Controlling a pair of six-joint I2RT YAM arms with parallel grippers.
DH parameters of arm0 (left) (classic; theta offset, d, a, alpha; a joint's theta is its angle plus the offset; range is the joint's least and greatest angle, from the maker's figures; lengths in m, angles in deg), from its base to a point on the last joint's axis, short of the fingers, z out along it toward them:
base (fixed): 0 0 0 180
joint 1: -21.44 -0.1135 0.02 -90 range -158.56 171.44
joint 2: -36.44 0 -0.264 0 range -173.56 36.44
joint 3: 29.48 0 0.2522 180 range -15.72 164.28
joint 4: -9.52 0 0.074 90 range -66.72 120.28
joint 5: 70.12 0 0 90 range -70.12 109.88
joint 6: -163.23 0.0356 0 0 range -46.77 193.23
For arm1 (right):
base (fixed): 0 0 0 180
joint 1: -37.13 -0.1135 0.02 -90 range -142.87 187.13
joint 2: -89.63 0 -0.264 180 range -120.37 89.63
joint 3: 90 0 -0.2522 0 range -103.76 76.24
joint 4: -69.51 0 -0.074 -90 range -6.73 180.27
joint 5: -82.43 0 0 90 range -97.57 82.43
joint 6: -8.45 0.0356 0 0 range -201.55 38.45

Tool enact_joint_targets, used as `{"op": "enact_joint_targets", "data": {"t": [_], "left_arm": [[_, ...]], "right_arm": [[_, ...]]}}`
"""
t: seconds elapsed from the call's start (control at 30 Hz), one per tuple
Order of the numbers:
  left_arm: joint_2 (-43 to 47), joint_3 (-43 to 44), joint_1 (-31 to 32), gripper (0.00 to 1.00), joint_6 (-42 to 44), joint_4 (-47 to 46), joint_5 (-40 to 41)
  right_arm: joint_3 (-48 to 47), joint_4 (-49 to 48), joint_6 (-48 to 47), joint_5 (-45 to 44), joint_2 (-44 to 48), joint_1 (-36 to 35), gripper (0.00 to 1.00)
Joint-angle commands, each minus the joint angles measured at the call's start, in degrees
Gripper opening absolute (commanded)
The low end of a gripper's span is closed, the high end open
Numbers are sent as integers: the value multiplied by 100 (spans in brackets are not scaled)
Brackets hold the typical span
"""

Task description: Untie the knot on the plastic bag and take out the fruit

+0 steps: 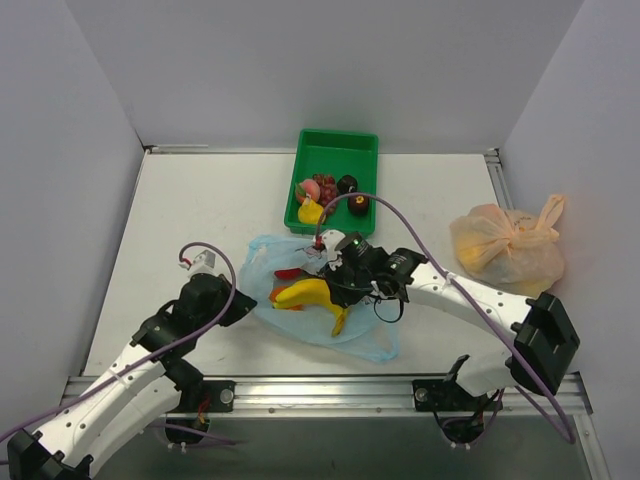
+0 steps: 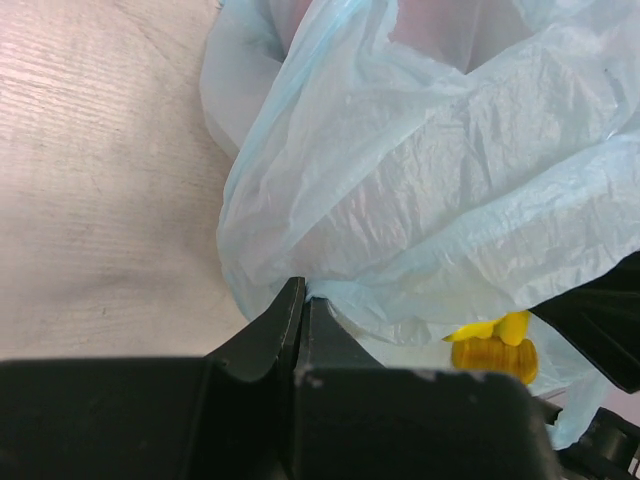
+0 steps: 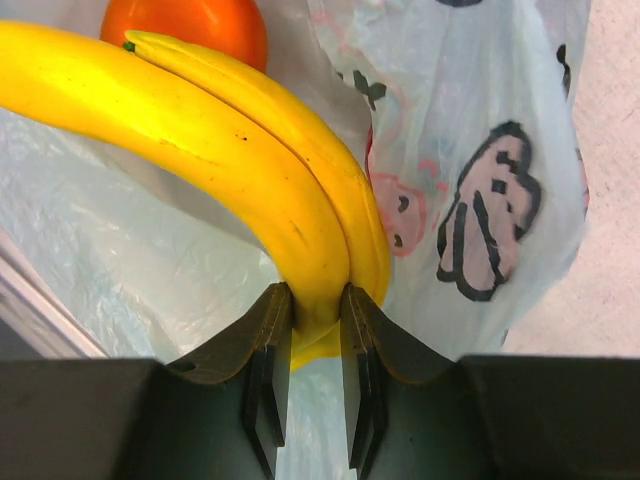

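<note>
The left gripper [image 2: 303, 292] is my starting point: its two fingers are pressed together with no gap, and a fold of the plastic bag [image 1: 262, 258] is pinched at their tips. From the overhead view, the left arm [image 1: 130, 375] runs up from its base at the near left corner. It is bent at the elbow and reaches low across the table [image 1: 190, 210], so the gripper meets the bag's left edge.

The bag lies crumpled and flat on the table between the two arms, near the front edge. Through my left wrist camera its pale blue film billows above the fingers, and a yellow stub shows under the film at the lower right.

On top of the bag, roughly at its middle, the banana [image 1: 303, 293] lies curved, with one end pointing left. Something red sits just behind it. In the right wrist view an orange [image 3: 185, 25] shows beyond the banana's far end, and the printed film hangs to the right of it.

The right gripper [image 3: 315, 300] is clamped on the banana's middle, one finger on each side of the yellow peel. The right arm [image 1: 470, 300] stretches from its base at the near right, angled leftward and forward, with its wrist over the bag.

Behind the bag stands a green tray [image 1: 340, 150] with a few small fruits at its near end. Well off to the right rests a tied orange bag [image 1: 505, 248].
</note>
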Motion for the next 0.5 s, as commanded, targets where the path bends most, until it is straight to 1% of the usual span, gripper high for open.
{"op": "enact_joint_targets", "data": {"t": [0.0, 0.07, 0.13, 0.17, 0.2, 0.3, 0.37, 0.47], "left_arm": [[143, 336, -22, 0, -72, 203, 334], [187, 388, -22, 0, -19, 291, 430], [178, 476, -22, 0, 25, 387, 457], [126, 494, -22, 0, 42, 396, 449], [108, 503, -22, 0, 43, 405, 431], [47, 477, -22, 0, -1, 397, 343], [29, 459, -22, 0, -10, 388, 317], [29, 441, -22, 0, 34, 388, 264]], "right_arm": [[10, 136, -37, 141, 544, 187, 0], [19, 136, -72, 404, 694, 284, 0], [-42, 136, -160, 949, 931, 389, 0], [-86, 136, -160, 1255, 1001, 424, 0], [-156, 153, -160, 1902, 1106, 607, 0], [-454, 162, -81, 2601, 1291, 828, 0], [-735, 180, -54, 2621, 1353, 934, 0], [-1147, 162, -54, 2332, 1354, 1224, 0]]}}
